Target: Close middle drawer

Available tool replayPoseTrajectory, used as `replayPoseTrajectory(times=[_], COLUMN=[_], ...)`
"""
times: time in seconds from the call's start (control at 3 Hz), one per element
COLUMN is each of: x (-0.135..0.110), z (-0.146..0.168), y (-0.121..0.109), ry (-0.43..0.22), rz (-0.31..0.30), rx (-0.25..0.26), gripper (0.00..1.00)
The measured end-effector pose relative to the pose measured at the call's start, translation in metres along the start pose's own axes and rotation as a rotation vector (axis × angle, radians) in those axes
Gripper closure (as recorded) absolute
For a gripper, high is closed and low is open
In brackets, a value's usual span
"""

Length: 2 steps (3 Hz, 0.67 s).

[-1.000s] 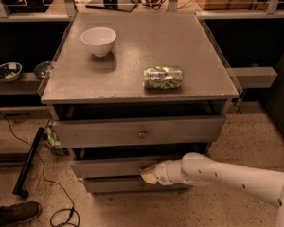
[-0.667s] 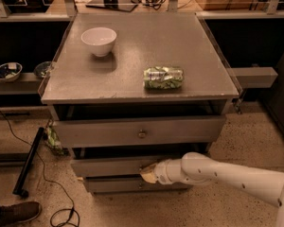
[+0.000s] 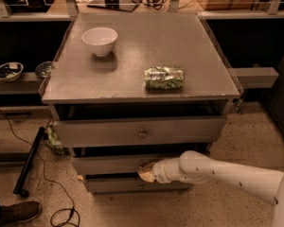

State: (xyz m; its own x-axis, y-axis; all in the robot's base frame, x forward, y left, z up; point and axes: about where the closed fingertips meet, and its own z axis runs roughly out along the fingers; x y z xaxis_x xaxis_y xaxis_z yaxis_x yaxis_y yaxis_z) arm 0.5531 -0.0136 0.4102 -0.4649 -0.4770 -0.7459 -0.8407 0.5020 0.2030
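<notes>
gripper at the middle drawer front

the gripper (image 3: 149, 172) at the end of the white arm (image 3: 227, 173) meets the front strip of the middle drawer (image 3: 109, 165) near its centre, reaching in from the right. whether it is open or closed cannot be told. the middle drawer sits between the top drawer (image 3: 99, 132), pulled out with its round knob showing, and the lowest drawer (image 3: 118, 185). on the grey cabinet top (image 3: 180, 37) stand a white bowl (image 3: 100, 40) and, well apart, a green packet (image 3: 164, 77).
</notes>
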Motion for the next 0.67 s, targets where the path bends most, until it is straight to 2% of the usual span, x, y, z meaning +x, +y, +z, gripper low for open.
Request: replayPoseTrajectory(times=[0.33, 0.67], x=[-0.0061, -0.0061], z=[0.0128, 0.0128], y=[-0.0009, -0.0009], ry=[-0.006, -0.006], rz=[-0.007, -0.007], rx=[-0.012, -0.012], gripper=[1.0, 1.0])
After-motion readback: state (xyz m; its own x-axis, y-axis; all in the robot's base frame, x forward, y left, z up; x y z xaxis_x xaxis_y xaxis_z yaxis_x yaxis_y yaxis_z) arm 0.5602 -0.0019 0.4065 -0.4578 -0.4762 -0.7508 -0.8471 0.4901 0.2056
